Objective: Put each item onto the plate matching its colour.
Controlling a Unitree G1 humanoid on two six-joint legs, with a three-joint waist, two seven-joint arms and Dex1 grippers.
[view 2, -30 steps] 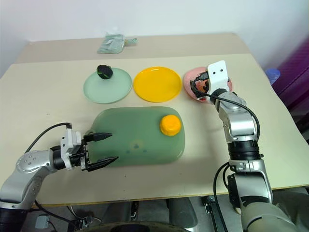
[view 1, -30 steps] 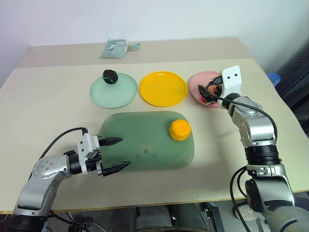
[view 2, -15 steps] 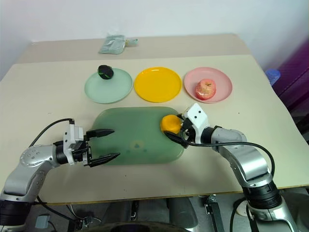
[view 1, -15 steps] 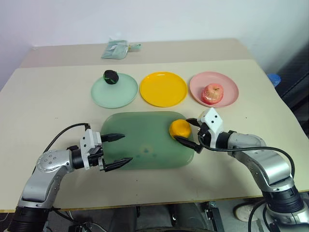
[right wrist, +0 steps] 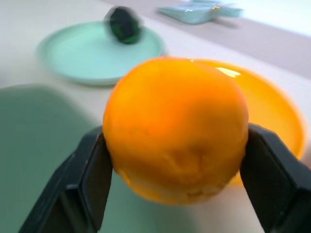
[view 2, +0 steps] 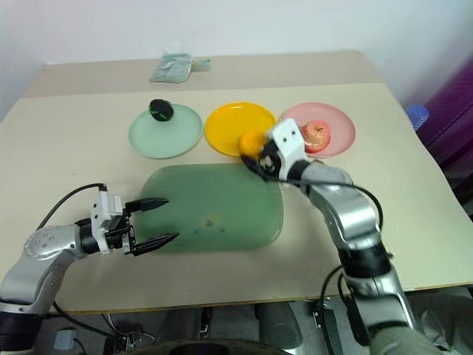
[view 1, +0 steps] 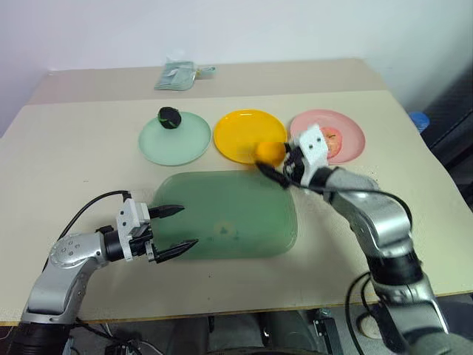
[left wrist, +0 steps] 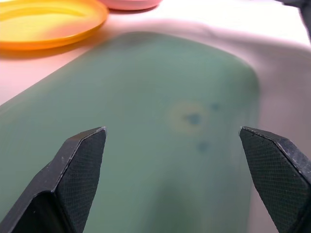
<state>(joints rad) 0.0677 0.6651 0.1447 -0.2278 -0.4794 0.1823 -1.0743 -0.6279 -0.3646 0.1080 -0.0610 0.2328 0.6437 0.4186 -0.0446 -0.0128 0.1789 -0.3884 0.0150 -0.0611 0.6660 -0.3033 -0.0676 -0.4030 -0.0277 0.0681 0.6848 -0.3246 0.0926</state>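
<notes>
Head camera views are showing the left gripper [view 1: 171,231] hovering with its fingers spread wide and empty over the near left edge of the green board [view 1: 229,214], much as it did a second ago. Farther back, the dark green ball [view 1: 169,116] is sitting on the mint green plate [view 1: 174,140]. Just beside it, the yellow plate [view 1: 240,133] is lying bare. A second ago the orange [view 1: 270,152] was resting on the board's far right corner; now the right gripper [view 1: 275,164] is pinching it between its fingers and carrying it over the near right rim of the yellow plate, clear of the board. On the far right, the apple [view 2: 318,134] is lying on the pink plate [view 2: 341,122], where the right gripper left it. Judging from this, lowering and releasing the orange would finish the sorting.
</notes>
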